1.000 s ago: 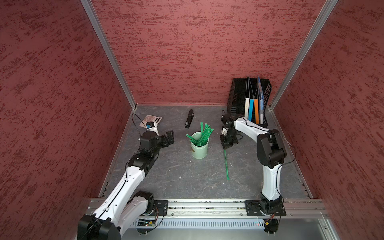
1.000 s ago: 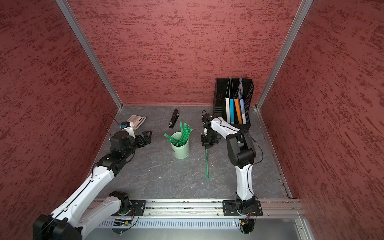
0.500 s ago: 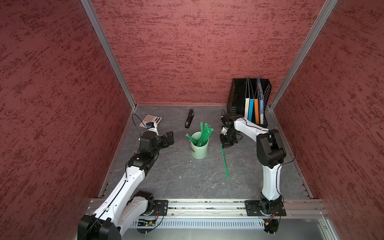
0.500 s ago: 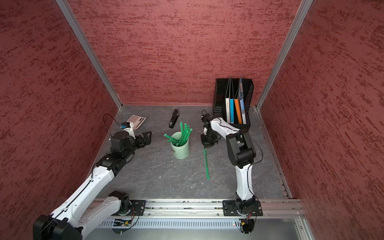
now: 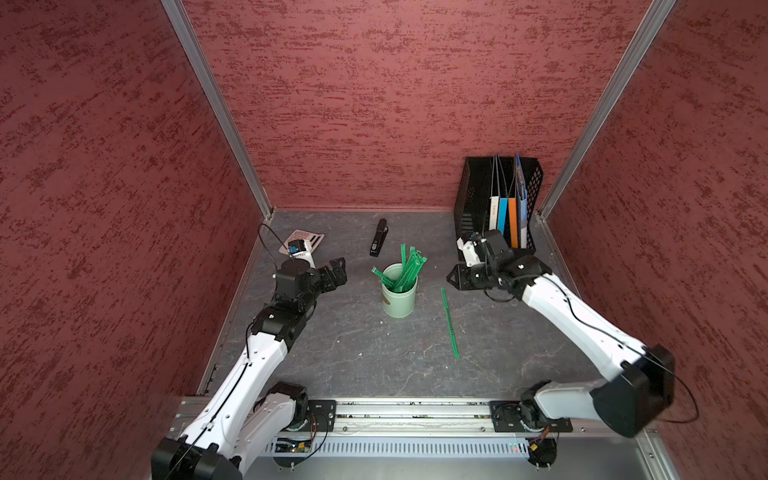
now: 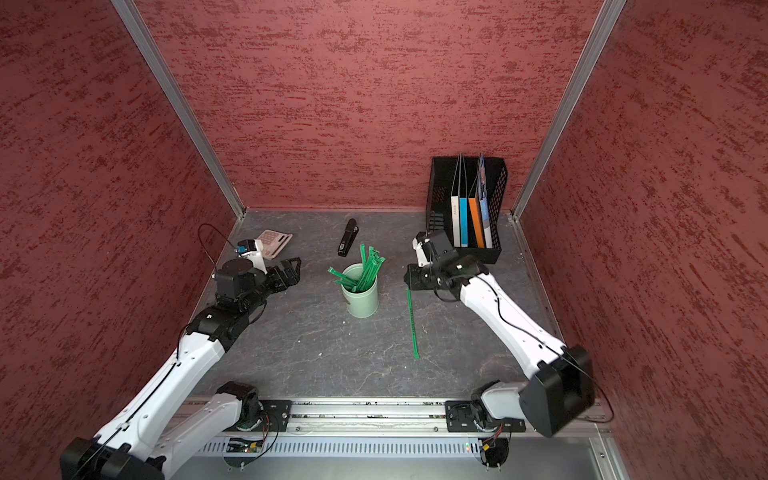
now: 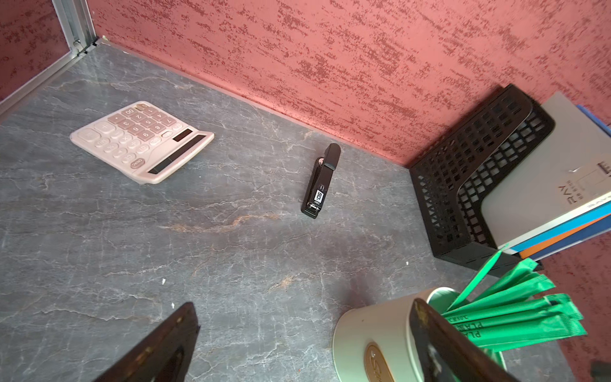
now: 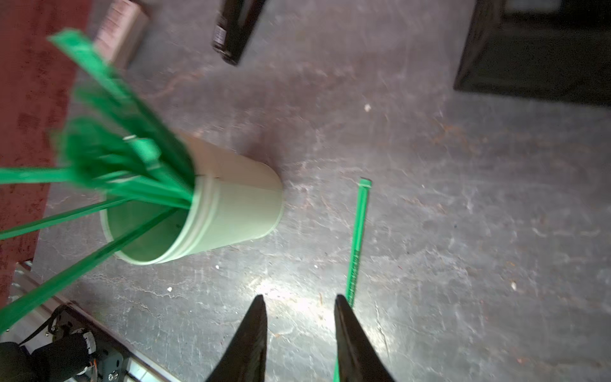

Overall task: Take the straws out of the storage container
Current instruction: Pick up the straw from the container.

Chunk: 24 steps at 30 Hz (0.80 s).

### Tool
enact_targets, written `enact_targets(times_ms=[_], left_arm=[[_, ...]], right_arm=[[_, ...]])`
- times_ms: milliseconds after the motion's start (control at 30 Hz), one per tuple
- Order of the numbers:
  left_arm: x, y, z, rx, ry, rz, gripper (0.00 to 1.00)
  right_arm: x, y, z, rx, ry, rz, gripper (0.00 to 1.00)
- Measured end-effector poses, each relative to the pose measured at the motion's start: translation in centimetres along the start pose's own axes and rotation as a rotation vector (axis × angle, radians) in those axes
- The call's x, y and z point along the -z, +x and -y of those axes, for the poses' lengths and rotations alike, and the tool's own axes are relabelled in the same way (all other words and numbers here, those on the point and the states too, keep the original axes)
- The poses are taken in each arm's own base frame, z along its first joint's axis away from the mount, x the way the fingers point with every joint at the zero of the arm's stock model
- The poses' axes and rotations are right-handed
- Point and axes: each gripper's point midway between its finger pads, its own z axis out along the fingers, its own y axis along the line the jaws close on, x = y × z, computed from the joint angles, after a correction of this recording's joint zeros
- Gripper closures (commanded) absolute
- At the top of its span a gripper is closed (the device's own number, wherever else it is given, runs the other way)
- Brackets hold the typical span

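The storage container [image 5: 399, 297] [image 6: 360, 297], a pale mint cup, stands upright mid-table with several green straws [image 5: 405, 270] [image 6: 365, 270] fanning out of it. One straw [image 5: 450, 323] [image 6: 412, 324] lies flat on the table to its right. My right gripper [image 5: 453, 280] [image 8: 300, 297] hovers over that straw's far end, open, nothing between its fingers; the straw [image 8: 358, 238] runs beside one finger. My left gripper [image 5: 338, 270] [image 7: 303, 303] is wide open to the left of the cup [image 7: 373, 334], apart from it. The brown mark on the cup faces it.
A black stapler [image 5: 378, 243] [image 7: 320, 182] lies behind the cup. A pink calculator [image 5: 307, 241] [image 7: 142, 142] sits at the back left. A black mesh file rack [image 5: 469, 195] [image 7: 463, 185] with folders stands in the back right corner. Red walls close three sides.
My right gripper's jaws have parted from shut to open, letting go of the straw, which stays on the table. The left arm has moved only slightly.
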Motion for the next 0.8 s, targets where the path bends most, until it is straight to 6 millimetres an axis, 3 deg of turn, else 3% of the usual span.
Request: enact_targets(times_ms=[100, 167, 300, 467, 800], left_arm=[[0.3, 0.0, 0.2, 0.024, 0.01, -0.002, 0.0], [0.5, 0.1, 0.2, 0.039, 0.011, -0.005, 0.0], [1.1, 0.0, 0.3, 0.059, 0.017, 0.0, 0.0], [1.5, 0.0, 0.2, 0.063, 0.016, 0.002, 0.0], [1.5, 0.1, 0.1, 0.063, 0.011, -0.003, 0.0]], right_arm=[[-0.2, 1.9, -4.8, 0.125, -0.055, 0.044, 0.62], [-1.2, 3.9, -6.8, 0.184, -0.071, 0.047, 0.61], [-3.5, 6.6, -8.5, 0.265, -0.039, 0.062, 0.6], [-5.6, 6.0, -9.2, 0.281, 0.001, 0.132, 0.58], [-6.2, 3.8, -9.9, 0.283, 0.011, 0.243, 0.57]])
